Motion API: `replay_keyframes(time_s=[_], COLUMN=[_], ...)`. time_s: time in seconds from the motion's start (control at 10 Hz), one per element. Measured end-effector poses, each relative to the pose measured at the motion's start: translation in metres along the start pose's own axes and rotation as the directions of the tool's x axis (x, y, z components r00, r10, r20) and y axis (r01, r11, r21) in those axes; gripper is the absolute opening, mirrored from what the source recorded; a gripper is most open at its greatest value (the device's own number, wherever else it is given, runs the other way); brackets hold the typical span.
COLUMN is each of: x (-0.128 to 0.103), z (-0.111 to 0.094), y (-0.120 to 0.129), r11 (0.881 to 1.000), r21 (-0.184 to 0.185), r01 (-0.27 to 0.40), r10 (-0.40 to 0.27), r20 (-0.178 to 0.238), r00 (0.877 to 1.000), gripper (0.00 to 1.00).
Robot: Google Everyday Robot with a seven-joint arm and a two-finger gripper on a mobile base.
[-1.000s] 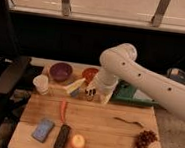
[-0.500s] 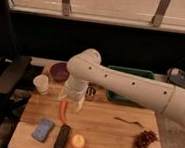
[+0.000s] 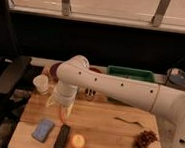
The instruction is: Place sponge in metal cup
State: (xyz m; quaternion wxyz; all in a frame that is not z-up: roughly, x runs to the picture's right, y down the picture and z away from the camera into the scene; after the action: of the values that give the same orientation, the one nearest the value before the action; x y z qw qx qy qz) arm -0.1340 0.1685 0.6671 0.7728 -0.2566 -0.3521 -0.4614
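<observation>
The blue-grey sponge (image 3: 43, 130) lies flat at the front left of the wooden cutting board (image 3: 109, 133). My gripper (image 3: 60, 105) hangs over the board's left part, a little above and to the right of the sponge and apart from it. My white arm (image 3: 114, 86) reaches in from the right. A small shiny thing (image 3: 90, 93) peeks out just under the arm at the board's back edge; it looks like the metal cup, mostly hidden.
A black block (image 3: 62, 137) and an orange fruit (image 3: 78, 142) lie right of the sponge. A red chili (image 3: 62, 116) sits under the gripper. Grapes (image 3: 143, 143), a twig (image 3: 131, 122), a white cup (image 3: 41, 84), a purple bowl (image 3: 53, 70), a green tray (image 3: 131, 73) and a grey bowl (image 3: 178, 78) are also there.
My arm has swung left and down from the back of the board, bringing the gripper low over the board's left part, closer to the sponge. The objects have not moved.
</observation>
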Motion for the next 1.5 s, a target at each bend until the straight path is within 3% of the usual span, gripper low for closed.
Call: replay_keyframes(time_s=[0.4, 0.7, 0.8, 1.1, 1.5], x=[-0.001, -0.005, -0.008, -0.014, -0.025], z=[0.005, 0.051, 0.076, 0.113, 0.154], y=[-0.002, -0.018, -0.025, -0.033, -0.042], r11=[1.0, 0.997, 0.995, 0.995, 0.997], r21=[-0.018, -0.074, -0.09, -0.096, -0.071], r01=[0.012, 0.035, 0.04, 0.034, 0.013], r10=[-0.011, -0.031, -0.033, -0.022, 0.001], r20=[0.013, 0.053, 0.078, 0.121, 0.194], r00=[1.0, 0.998, 0.996, 0.992, 0.981], gripper=[0.65, 0.65, 0.65, 0.65, 0.65])
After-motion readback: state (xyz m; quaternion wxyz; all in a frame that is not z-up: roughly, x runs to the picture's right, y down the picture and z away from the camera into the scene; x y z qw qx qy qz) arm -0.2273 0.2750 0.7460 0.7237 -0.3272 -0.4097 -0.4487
